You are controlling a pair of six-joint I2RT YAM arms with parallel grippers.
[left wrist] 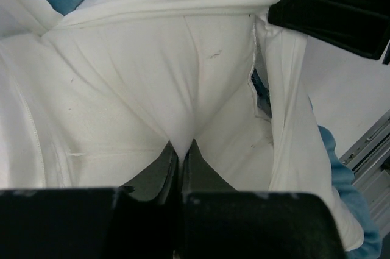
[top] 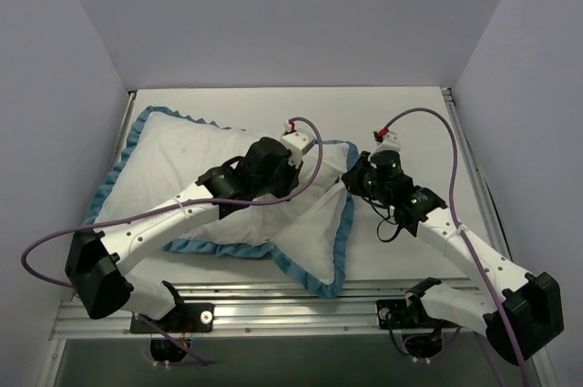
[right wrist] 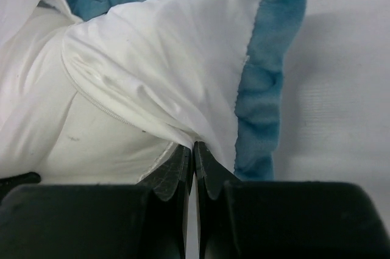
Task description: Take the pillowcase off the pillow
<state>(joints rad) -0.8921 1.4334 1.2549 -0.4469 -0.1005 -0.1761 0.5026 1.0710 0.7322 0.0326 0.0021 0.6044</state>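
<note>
top external view: the pillowcase (top: pixel 182 164) lies white side up across the left and centre of the tabletop (top: pixel 410 123). its blue ruffled trim (top: pixel 342 232) runs round the edges, and one corner points toward the lower middle of the frame. it looks plump and filled. in the left wrist view the pillow (left wrist: pixel 140 76) shows through the opened edge as plain white cloth with a few small dark marks, under a raised flap of the cover. the left end effector (left wrist: pixel 181 148) has its fingers pressed together on a peak of that inner white cloth, which looks like the pillow itself. in the right wrist view the right end effector (right wrist: pixel 193 146) is also pressed together. it is pinching the white hem of the pillowcase just beside the blue trim at the cover's right edge, and the cloth rises from it in a taut fold. from above, both arms meet near the middle of the frame. purple cables (top: pixel 55 241) loop off the arms, and a metal rail (top: pixel 291 310) crosses the lower edge.
</note>
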